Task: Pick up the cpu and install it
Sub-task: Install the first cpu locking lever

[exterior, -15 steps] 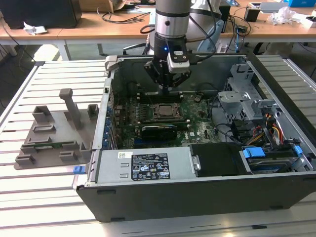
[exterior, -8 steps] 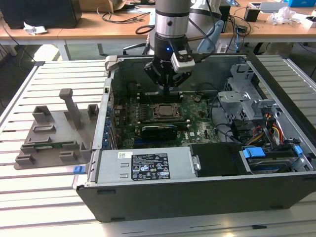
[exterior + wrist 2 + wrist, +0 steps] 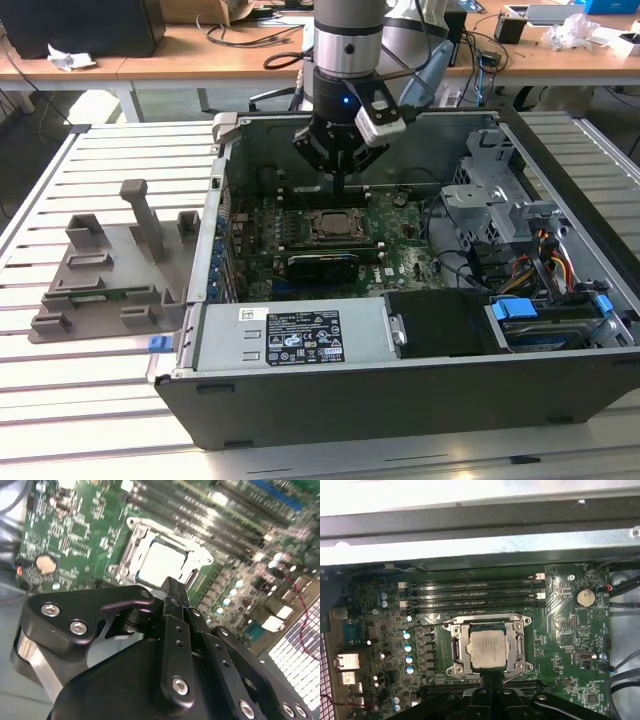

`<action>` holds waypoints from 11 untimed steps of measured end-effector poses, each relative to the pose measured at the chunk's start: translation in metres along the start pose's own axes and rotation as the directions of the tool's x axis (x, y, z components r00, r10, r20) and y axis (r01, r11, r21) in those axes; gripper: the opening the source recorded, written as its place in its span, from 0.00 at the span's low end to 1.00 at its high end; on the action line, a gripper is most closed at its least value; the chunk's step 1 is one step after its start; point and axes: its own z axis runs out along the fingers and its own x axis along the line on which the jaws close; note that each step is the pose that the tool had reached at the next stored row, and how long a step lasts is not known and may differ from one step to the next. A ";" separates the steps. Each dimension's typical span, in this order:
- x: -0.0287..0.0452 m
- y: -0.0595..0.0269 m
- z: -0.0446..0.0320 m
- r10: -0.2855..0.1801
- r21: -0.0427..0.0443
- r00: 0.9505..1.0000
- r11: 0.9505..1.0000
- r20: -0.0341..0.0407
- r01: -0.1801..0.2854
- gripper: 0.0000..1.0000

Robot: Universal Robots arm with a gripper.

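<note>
The cpu (image 3: 330, 226) lies flat in the motherboard socket inside the open computer case, its dull silver top facing up. Both wrist views show it seated within the socket's metal frame (image 3: 454, 647), as the cpu (image 3: 489, 649) and the cpu (image 3: 161, 562). My gripper (image 3: 341, 187) hangs a little above the board, just past the socket's far edge in the exterior view. Its fingertips (image 3: 172, 585) are pressed together with nothing between them, and the gripper (image 3: 492, 679) is close to the socket's rim.
Memory slots (image 3: 475, 592) and a coin battery (image 3: 584, 597) flank the socket. The case walls (image 3: 300, 125), a power supply (image 3: 290, 335), a drive cage (image 3: 500, 200) and cables (image 3: 545, 265) crowd the inside. A grey plastic tray (image 3: 110, 275) sits on the slatted table at the exterior view's left.
</note>
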 end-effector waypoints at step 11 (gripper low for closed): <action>0.0007 0.0000 0.0001 -0.182 -0.017 0.983 0.983 0.007 0.182 0.11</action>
